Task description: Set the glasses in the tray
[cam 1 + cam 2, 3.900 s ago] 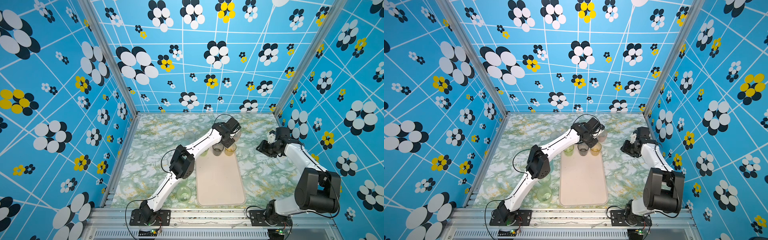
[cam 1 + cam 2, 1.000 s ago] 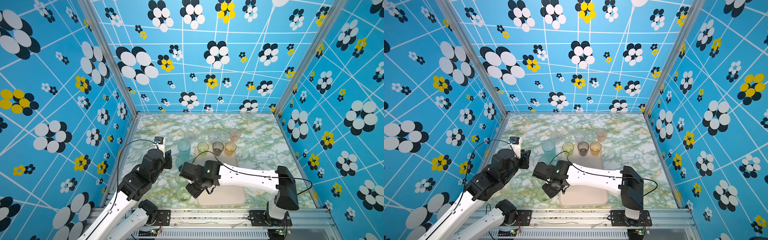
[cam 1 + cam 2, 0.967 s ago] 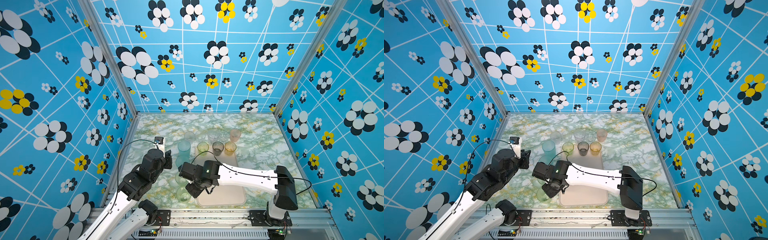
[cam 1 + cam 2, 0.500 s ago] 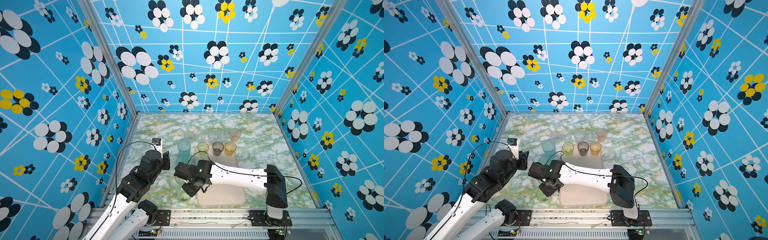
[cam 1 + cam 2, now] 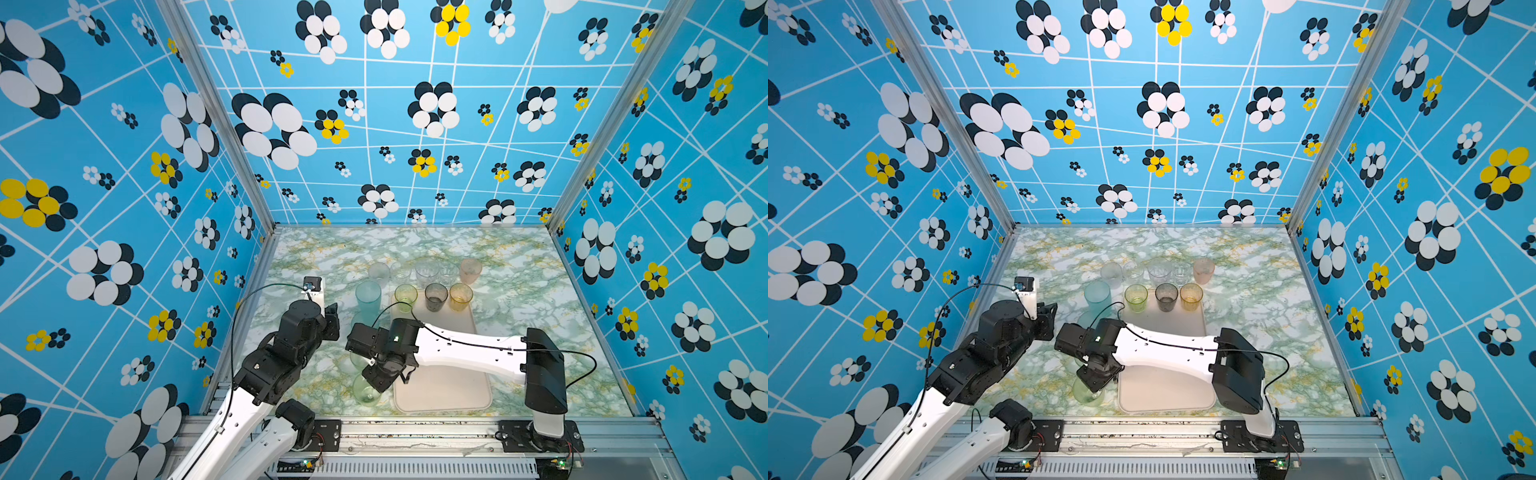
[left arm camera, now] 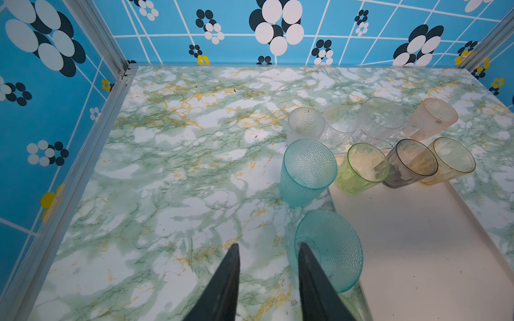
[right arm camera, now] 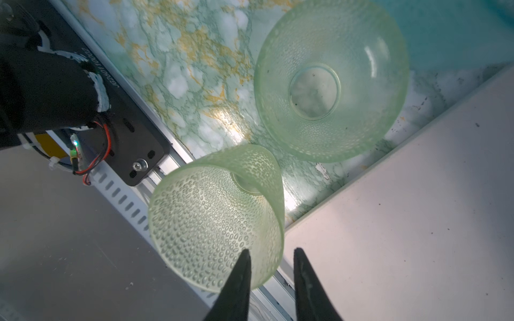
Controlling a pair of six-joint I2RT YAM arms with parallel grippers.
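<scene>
Cream tray (image 5: 444,392) lies at the front of the table (image 5: 532,299) in both top views, three glasses (image 5: 435,297) on its far end, the right gripper (image 5: 375,383) over a pale green glass (image 5: 365,395) just beside its left edge. Left wrist: left gripper (image 6: 268,246) spread, empty, beside a teal glass (image 6: 333,250). Right wrist: fingers (image 7: 236,286) parted astride the green glass's wall, unclamped.

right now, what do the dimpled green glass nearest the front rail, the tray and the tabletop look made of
Dimpled green glass: probably translucent plastic, not real glass; thin frosted wall with moulded bumps.
Tray: likely matte plastic, pinkish-cream; smooth, dull, dirt-specked.
Tabletop: looks like glossy marble-print film on a board; bright glare patch, core unseen.
</scene>
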